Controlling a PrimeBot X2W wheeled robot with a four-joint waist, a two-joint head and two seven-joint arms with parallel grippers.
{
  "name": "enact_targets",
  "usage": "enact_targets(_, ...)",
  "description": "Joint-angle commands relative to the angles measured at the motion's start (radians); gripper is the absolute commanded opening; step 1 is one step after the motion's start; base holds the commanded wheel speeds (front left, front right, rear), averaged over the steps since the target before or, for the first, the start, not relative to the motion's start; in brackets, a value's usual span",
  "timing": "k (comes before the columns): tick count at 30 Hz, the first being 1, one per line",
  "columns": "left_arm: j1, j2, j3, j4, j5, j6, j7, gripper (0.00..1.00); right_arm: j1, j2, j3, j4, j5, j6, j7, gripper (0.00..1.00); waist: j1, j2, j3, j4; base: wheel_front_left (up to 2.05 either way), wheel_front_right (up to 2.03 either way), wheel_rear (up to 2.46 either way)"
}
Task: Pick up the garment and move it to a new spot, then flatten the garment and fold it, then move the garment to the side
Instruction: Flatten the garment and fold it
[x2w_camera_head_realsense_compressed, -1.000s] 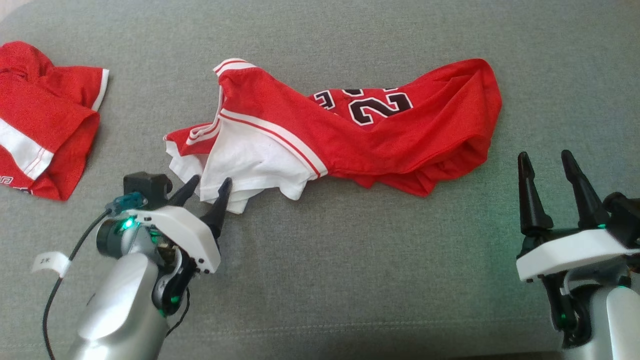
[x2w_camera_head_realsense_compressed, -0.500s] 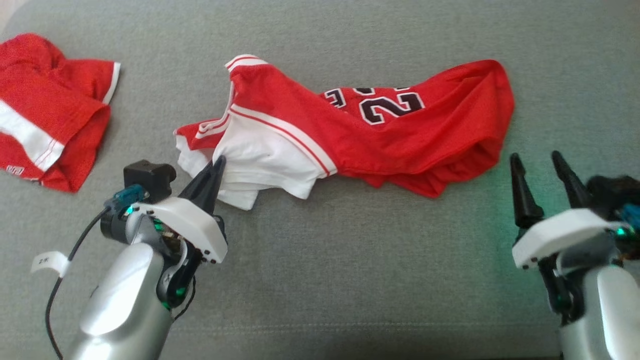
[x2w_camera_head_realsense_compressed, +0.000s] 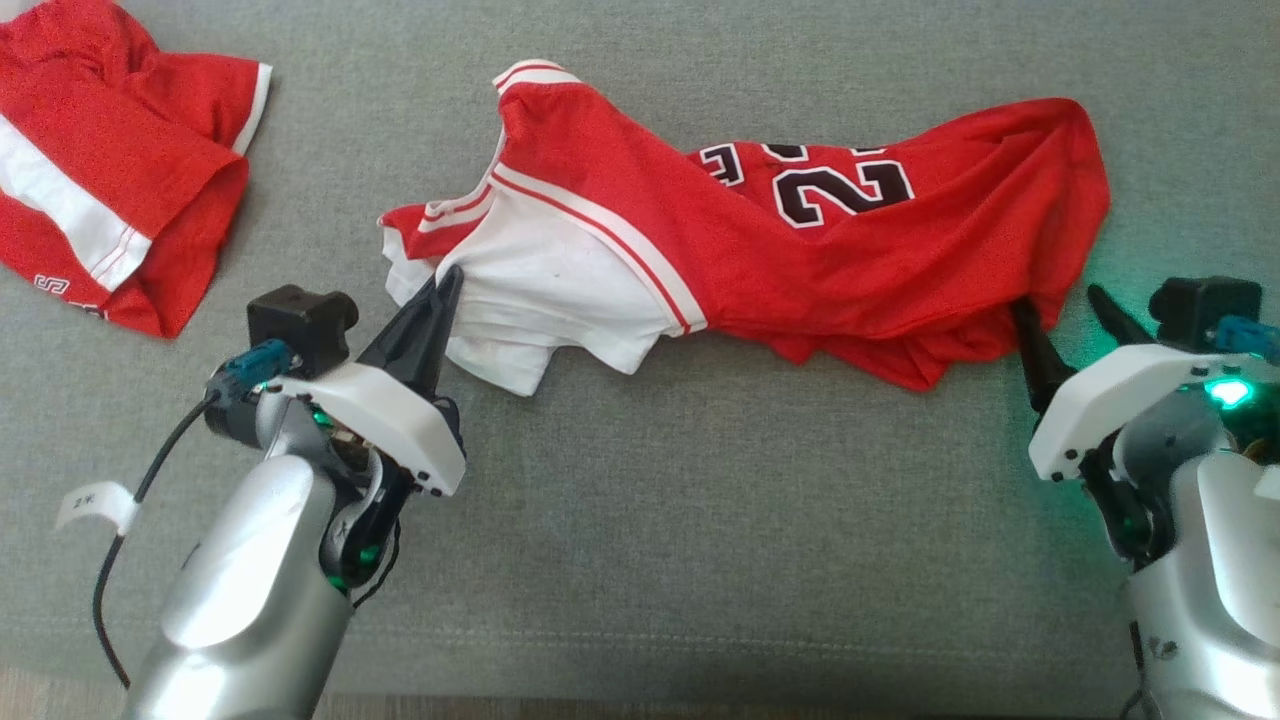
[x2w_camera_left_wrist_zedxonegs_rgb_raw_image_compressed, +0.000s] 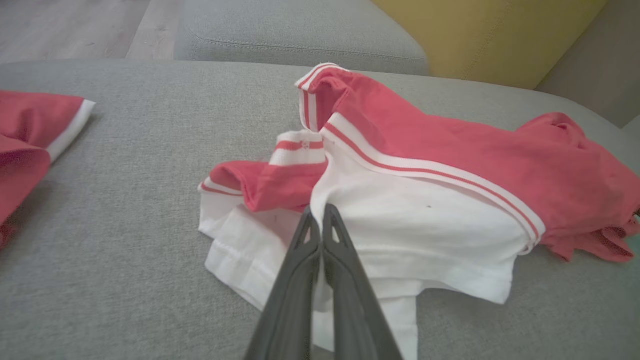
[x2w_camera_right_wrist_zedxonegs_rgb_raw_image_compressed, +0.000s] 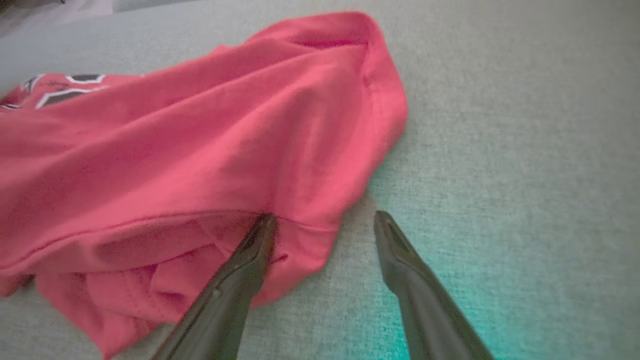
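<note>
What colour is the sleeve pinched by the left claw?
The sleeve is white, with red-striped trim where it meets the red body; clearest in the left wrist view.

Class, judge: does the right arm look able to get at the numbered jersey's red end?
Probably yes: the right gripper stands open at the red end of the numbered jersey, one finger at its hem, the red corner between them.

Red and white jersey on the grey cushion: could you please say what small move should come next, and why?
Probably shut the right gripper on the red and white jersey: its open jaws straddle the hem corner, while the left gripper pinches the white end.
</note>
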Motion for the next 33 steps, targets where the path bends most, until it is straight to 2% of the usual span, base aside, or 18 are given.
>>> enact_targets(1, -0.038, 0.026, 0.036, -0.033, 0.009, 0.005, -0.016, 0.00, -0.031, -0.015, 0.025, -0.012, 0.018, -0.001, 0.024, 0.41, 0.0000, 0.0000, 0.005, 0.003, 0.00, 0.00, 0.00)
enact_targets(2, -0.038, 0.027, 0.037, -0.034, 0.008, 0.007, -0.020, 0.00, -0.036, -0.016, 0.028, -0.007, 0.028, -0.001, 0.030, 0.15, 0.0000, 0.0000, 0.006, 0.004, 0.00, 0.00, 0.00)
enact_targets(3, -0.039, 0.027, 0.038, -0.036, 0.008, 0.008, -0.025, 0.00, -0.040, -0.017, 0.028, -0.004, 0.036, -0.001, 0.030, 0.00, 0.0000, 0.0000, 0.007, 0.005, 0.00, 0.00, 0.00)
enact_targets(10, -0.030, 0.038, 0.056, -0.061, 0.009, 0.023, -0.082, 0.00, -0.035, -0.014, -0.006, -0.043, 0.060, -0.001, -0.055, 0.00, 0.0000, 0.0000, -0.012, 0.004, 0.00, 0.00, 0.00)
enact_targets(15, -0.010, 0.058, 0.079, -0.136, 0.016, 0.047, -0.121, 0.00, 0.001, 0.007, -0.026, -0.143, 0.067, -0.001, -0.113, 0.00, 0.0000, 0.0000, -0.047, -0.007, 0.00, 0.00, 0.00)
enact_targets(20, 0.002, 0.083, 0.101, -0.243, 0.029, 0.071, -0.137, 0.00, 0.036, 0.020, -0.036, -0.265, 0.061, -0.001, -0.128, 0.00, 0.0000, 0.0000, -0.084, -0.017, 0.00, 0.00, 0.00)
enact_targets(27, 0.005, 0.132, 0.137, -0.492, 0.058, 0.119, -0.122, 0.00, 0.071, 0.033, -0.060, -0.547, 0.032, -0.001, -0.099, 0.00, 0.0000, 0.0000, -0.160, -0.034, 0.00, 0.00, 0.00)
enact_targets(33, -0.029, 0.167, 0.173, -0.692, 0.077, 0.155, -0.077, 0.00, 0.089, 0.037, -0.095, -0.794, -0.002, -0.001, -0.024, 0.00, 0.0000, 0.0000, -0.235, -0.039, 0.00, 0.00, 0.00)
